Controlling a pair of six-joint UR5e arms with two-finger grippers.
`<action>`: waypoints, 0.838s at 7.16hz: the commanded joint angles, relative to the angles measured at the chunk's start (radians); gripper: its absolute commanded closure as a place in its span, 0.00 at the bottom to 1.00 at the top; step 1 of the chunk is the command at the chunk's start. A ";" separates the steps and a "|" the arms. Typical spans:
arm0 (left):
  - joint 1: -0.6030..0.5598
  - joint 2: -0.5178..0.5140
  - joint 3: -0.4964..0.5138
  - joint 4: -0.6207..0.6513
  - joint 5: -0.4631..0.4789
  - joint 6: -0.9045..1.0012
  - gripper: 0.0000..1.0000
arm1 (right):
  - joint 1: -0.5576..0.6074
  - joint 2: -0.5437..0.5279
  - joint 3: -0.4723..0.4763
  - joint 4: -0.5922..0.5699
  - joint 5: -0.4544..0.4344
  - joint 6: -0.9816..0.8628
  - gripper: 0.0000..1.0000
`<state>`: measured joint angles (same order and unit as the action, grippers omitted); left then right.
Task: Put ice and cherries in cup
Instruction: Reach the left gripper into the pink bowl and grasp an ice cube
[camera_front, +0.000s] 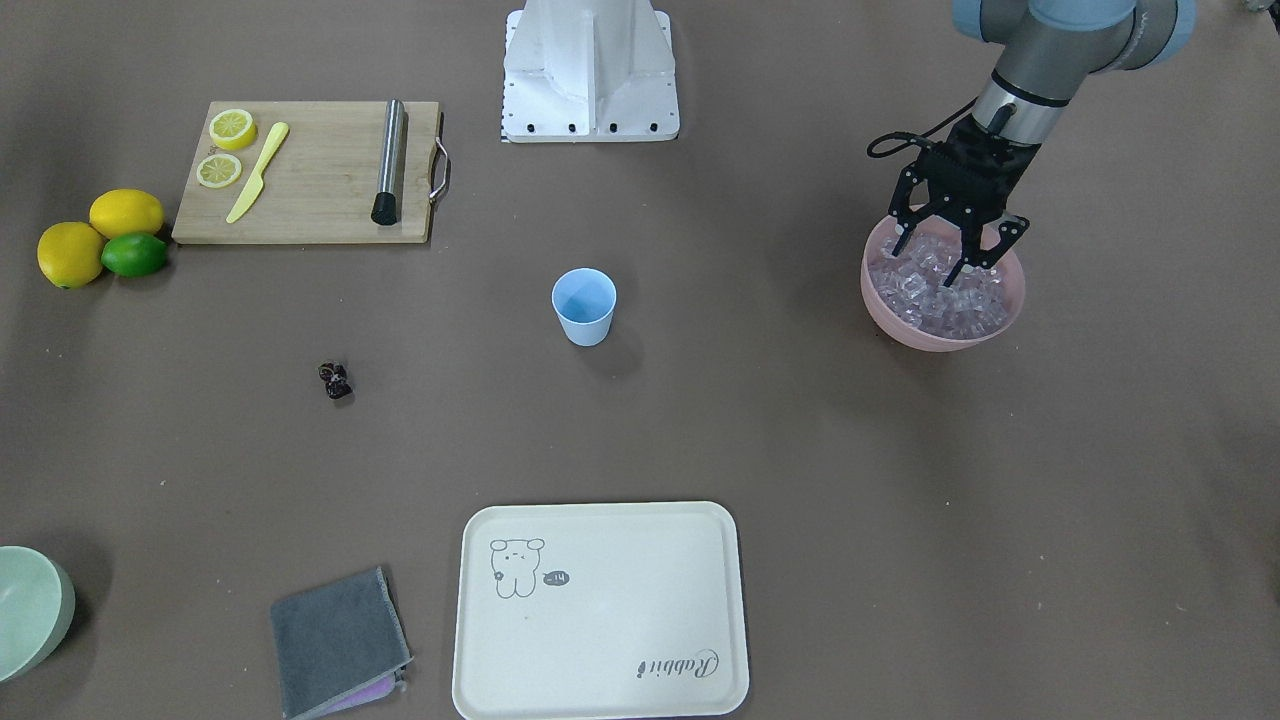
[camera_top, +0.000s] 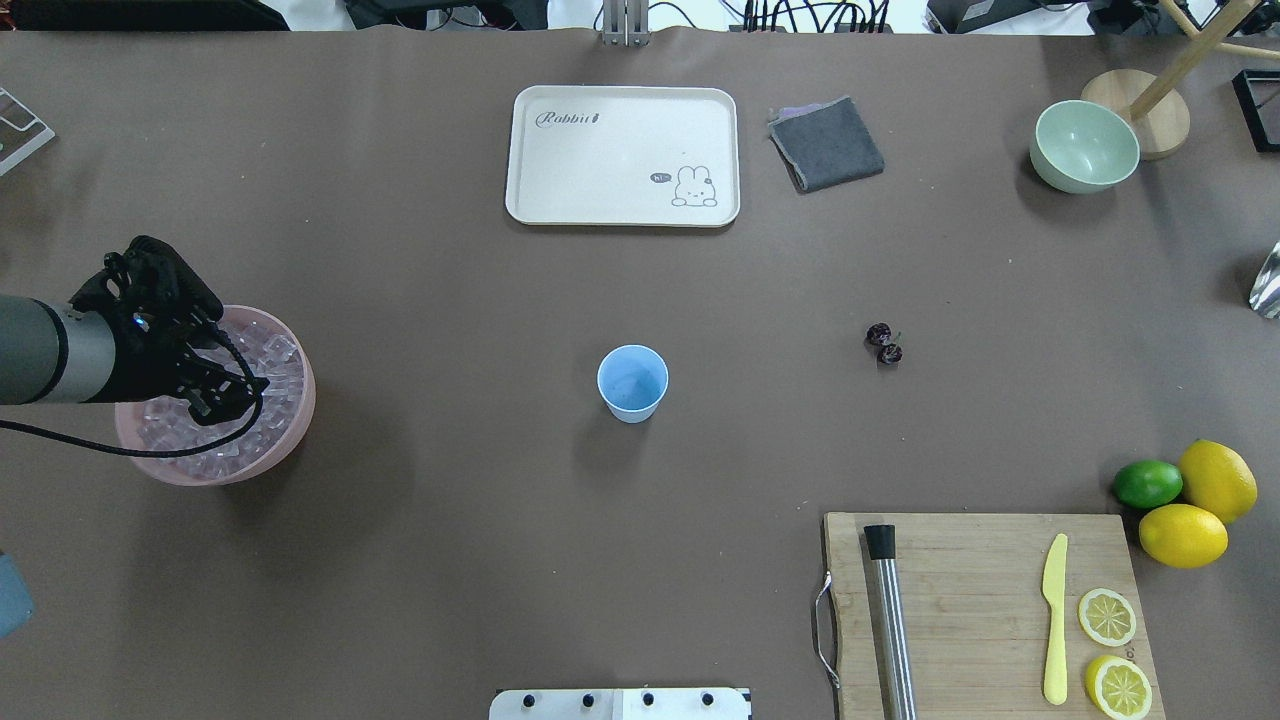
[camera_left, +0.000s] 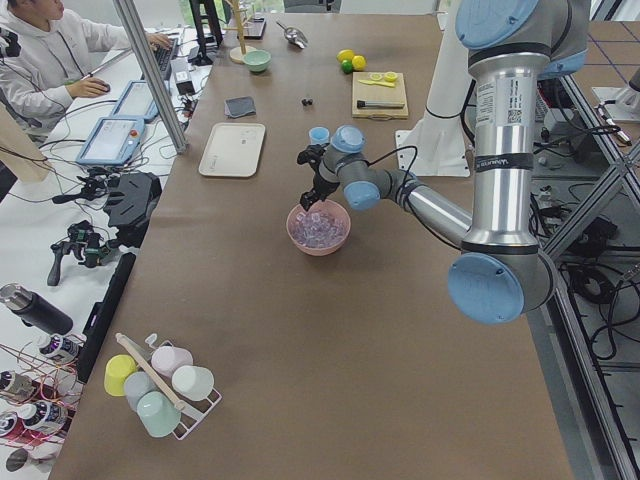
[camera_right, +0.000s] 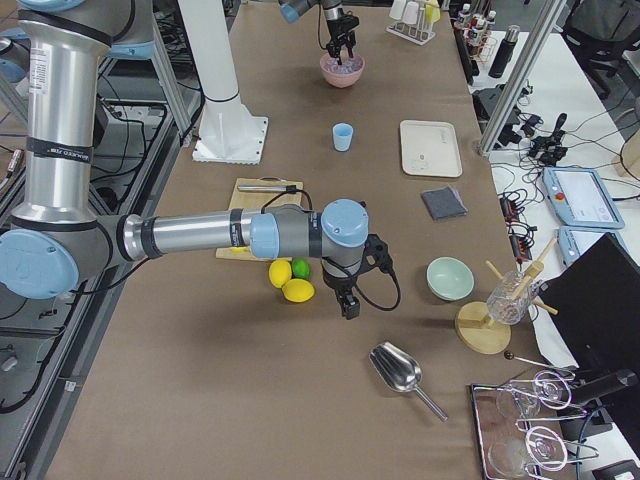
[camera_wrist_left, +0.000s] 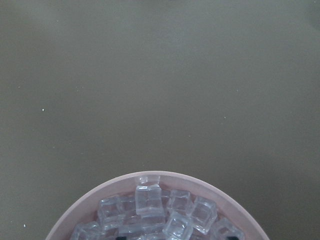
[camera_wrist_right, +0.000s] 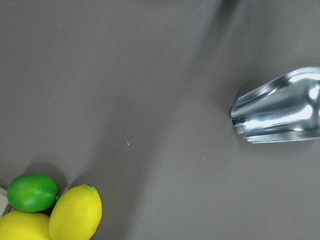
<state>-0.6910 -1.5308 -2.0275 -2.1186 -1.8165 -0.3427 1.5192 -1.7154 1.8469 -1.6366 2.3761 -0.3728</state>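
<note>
The left tool (camera_front: 945, 250) reaches down over the pink bowl (camera_front: 905, 328) at the robot's left end of the tabletop (camera_front: 850, 470). Its two fingers stand apart, with their tips above the ice (camera_front: 935, 295). They do not yet touch the top cubes, and no view shows a cube caught between them. The ice fills the bowl in a heap of clear cubes, and the left wrist camera looks across these to the bowl's far rim.

The light-blue cup (camera_front: 584, 306) stands upright in the middle of the tabletop, well apart from the bowl, and looks empty inside. The cherries (camera_front: 335, 381) lie on the bare cloth on the cup's other side, towards the robot's right.

The right tool (camera_right: 349, 305) hangs low over the tabletop near the lemons (camera_wrist_right: 75, 212), the lime (camera_wrist_right: 32, 192) and a metal scoop (camera_wrist_right: 277, 112). The side view shows it with its fingers wide open.
</note>
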 joint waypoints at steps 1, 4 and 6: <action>0.002 0.006 0.024 -0.001 0.002 0.051 0.31 | -0.002 -0.001 0.000 0.000 0.000 0.000 0.00; 0.008 -0.005 0.048 -0.001 0.005 0.050 0.34 | -0.002 -0.007 0.002 0.001 0.002 0.000 0.00; 0.014 -0.015 0.064 -0.001 0.005 0.050 0.36 | -0.002 -0.013 0.002 0.001 0.002 0.000 0.00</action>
<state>-0.6812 -1.5393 -1.9750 -2.1199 -1.8119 -0.2932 1.5171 -1.7247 1.8481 -1.6352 2.3776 -0.3728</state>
